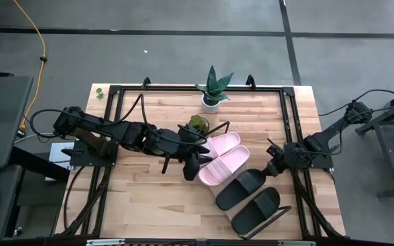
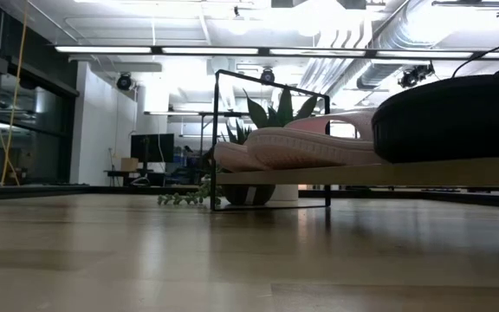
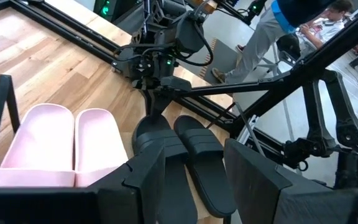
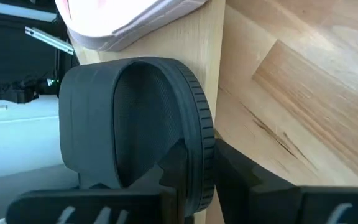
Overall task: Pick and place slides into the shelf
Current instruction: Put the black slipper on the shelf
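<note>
Four slides lie side by side across the shelf (image 1: 219, 130), a light board with black wire ends, its board (image 2: 362, 173) raised a little off the table. The two pink slides (image 1: 224, 156) are toward the far end and the two black slides (image 1: 250, 198) toward the near end. My left gripper (image 1: 195, 164) hovers open at the pink slides' left ends; its wrist view looks over the pink slides (image 3: 55, 143) and black slides (image 3: 185, 149). My right gripper (image 1: 271, 167) is shut at the right end of the farther black slide (image 1: 241, 186). My right gripper (image 4: 201, 180) pinches the rim (image 4: 201, 134) of the black slide at the end nearest the table's right edge. One finger (image 4: 176, 165) is inside over the footbed and one finger (image 4: 238, 174) is outside. It comes slanting down from the right. The slide rests on the shelf board (image 4: 210, 43).
A potted spiky plant (image 1: 213, 89) stands at the table's far edge and a small leafy plant (image 1: 198, 123) beside the shelf's far end. A black frame (image 1: 197, 87) runs around the table. Bare wood lies to the near left (image 1: 142, 198). A person (image 3: 272, 31) stands beyond the table.
</note>
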Robot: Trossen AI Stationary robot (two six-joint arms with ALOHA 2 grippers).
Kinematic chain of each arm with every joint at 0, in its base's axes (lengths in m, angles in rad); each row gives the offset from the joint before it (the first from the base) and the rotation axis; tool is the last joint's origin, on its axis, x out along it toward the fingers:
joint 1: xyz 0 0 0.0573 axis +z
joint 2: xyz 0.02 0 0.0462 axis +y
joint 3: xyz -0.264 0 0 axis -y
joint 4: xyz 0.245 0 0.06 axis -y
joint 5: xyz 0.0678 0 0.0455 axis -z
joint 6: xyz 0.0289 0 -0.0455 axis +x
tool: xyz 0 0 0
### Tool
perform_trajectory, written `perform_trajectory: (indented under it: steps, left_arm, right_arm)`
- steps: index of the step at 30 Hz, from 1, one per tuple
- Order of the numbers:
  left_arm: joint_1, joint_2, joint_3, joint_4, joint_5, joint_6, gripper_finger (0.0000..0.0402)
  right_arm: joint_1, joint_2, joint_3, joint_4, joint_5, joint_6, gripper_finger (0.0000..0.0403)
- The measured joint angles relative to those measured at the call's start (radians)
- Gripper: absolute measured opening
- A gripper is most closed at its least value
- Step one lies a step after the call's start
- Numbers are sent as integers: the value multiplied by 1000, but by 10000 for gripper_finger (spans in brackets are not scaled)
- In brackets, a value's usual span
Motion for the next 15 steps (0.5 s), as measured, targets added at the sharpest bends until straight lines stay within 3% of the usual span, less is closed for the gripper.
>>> perform_trajectory:
  steps: [5, 15]
  left_arm:
    - [0, 0, 0, 0, 5, 0, 154]
    - [0, 0, 0, 0, 6, 0, 154]
  right_arm:
    - [0, 0, 5, 6, 27, -29, 63]
    - [0, 0, 16, -37, 63, -15, 143]
